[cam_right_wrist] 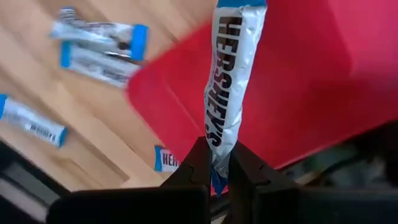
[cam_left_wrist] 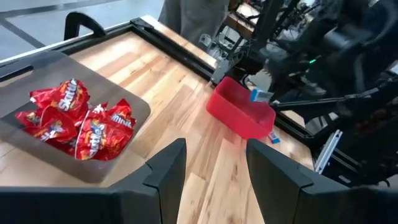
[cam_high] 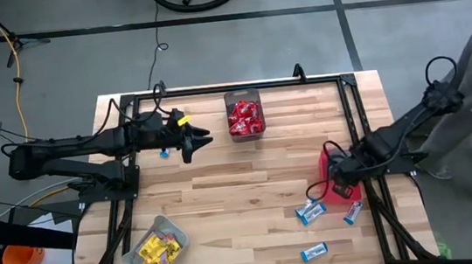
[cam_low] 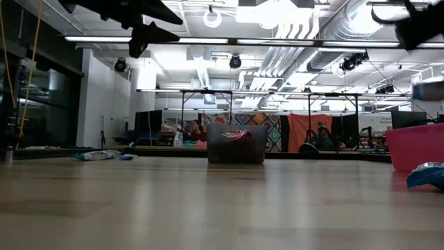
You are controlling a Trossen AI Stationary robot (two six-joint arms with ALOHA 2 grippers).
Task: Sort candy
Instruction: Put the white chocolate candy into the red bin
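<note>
Even overhead light, soft shadows; low view dim, ceiling lamps glaring; right wrist background blurred.

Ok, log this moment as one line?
right claw: shut on blue-and-white candy, over red bin | left claw: open, empty, beside grey bin | loose candy: remaining

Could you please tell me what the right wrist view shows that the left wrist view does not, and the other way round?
Only the right wrist view: the lettering on the blue-and-white wrapped candy bar in the right gripper, and several loose blue-and-white bars on the wooden table. Only the left wrist view: red candy packets in a dark bin, past the open left gripper. Both: the red plastic bin, the held bar and a loose one.
</note>
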